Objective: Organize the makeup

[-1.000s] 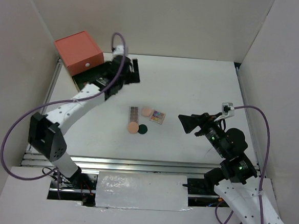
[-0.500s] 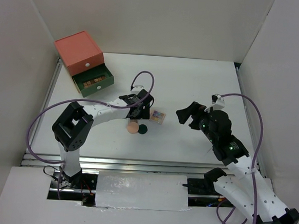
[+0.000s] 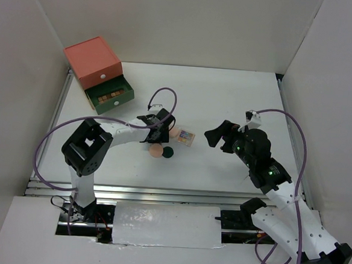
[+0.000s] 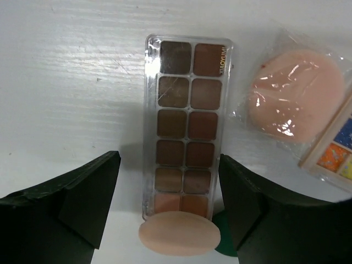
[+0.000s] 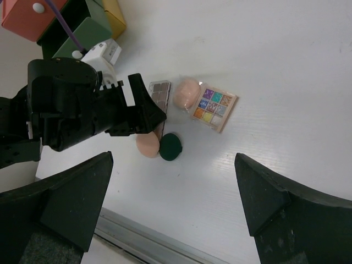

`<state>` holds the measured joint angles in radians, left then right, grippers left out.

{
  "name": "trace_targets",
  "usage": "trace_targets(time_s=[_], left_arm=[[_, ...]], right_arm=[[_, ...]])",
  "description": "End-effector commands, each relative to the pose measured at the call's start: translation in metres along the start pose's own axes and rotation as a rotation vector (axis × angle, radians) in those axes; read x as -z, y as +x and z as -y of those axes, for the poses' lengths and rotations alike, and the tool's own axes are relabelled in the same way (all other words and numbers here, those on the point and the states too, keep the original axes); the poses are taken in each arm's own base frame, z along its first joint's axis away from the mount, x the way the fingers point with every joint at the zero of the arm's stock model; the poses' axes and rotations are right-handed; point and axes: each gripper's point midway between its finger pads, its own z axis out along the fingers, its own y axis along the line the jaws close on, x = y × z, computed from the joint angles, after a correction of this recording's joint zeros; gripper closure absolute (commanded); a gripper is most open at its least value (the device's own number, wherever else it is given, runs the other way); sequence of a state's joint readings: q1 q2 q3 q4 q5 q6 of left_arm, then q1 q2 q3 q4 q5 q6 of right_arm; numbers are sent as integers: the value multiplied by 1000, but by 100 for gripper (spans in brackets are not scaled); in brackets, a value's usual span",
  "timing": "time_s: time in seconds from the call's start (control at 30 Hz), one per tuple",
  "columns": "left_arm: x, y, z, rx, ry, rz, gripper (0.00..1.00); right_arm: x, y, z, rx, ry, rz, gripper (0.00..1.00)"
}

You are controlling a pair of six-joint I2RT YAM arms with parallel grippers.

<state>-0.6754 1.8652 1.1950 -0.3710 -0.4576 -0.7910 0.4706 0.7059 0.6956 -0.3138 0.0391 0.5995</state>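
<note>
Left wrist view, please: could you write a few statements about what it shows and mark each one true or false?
1. The brown palette lies between the fingers of the open left hand. True.
2. The peach disc lies well apart from the brown palette. False: it covers one end of the palette.
3. The pink puff sits in a clear wrapper. True.
4. The multicolour palette lies to the left of the brown palette. False: it shows at the right edge of the view, beyond the pink puff.
</note>
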Motion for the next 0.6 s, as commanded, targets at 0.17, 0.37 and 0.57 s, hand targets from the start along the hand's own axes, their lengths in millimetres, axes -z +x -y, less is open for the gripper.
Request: trace_targets(time_s=[0.17, 0.37, 0.57], left_arm=[[-24, 1, -10, 43, 3, 0, 22], [-36, 9, -13, 39, 9, -31, 47], [-15, -44, -1, -6, 57, 92, 84]], right_arm=[[0, -12, -11, 19, -55, 48, 0], [0, -11, -12, 21, -66, 50, 0], [4, -14, -14, 21, -81, 66, 0]])
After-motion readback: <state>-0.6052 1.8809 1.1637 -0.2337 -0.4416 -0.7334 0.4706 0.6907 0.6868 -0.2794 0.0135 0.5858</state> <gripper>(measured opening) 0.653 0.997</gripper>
